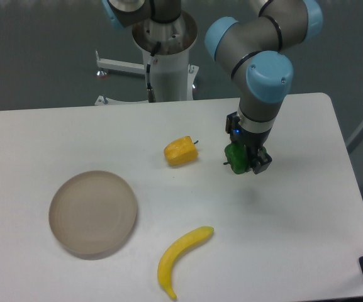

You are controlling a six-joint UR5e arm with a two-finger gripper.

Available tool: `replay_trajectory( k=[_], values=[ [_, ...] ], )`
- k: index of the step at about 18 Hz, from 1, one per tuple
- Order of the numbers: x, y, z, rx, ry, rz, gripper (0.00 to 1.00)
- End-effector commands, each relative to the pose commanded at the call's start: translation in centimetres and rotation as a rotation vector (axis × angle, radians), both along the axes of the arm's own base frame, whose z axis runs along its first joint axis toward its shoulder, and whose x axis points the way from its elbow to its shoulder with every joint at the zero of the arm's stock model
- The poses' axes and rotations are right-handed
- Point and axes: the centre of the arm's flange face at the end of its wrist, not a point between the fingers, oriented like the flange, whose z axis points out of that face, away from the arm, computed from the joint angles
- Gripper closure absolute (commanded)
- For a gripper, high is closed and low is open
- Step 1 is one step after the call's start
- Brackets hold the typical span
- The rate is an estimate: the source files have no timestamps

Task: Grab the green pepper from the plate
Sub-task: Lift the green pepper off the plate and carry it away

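Note:
The green pepper [235, 157] is held in my gripper [244, 162], right of the table's middle and lifted well above the surface; a faint shadow lies below it. Only its left side and thin stem show between the fingers. The gripper is shut on it. The plate [93, 214], a round beige-grey dish, sits at the front left of the table with nothing on it, far to the left of the gripper.
A yellow-orange pepper [180, 151] lies on the table left of the gripper. A yellow banana [180, 258] lies near the front edge, below and left of the gripper. The arm's base column [167, 56] stands at the back.

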Motion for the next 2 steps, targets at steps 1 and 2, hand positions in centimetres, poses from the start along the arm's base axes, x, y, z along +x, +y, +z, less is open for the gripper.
replay_trajectory(
  k=[1, 2],
  values=[
    [0.09, 0.03, -0.25, -0.004, -0.002, -0.002, 0.76],
    [0.10, 0.04, -0.25, -0.003, -0.003, -0.002, 0.76]
  ],
)
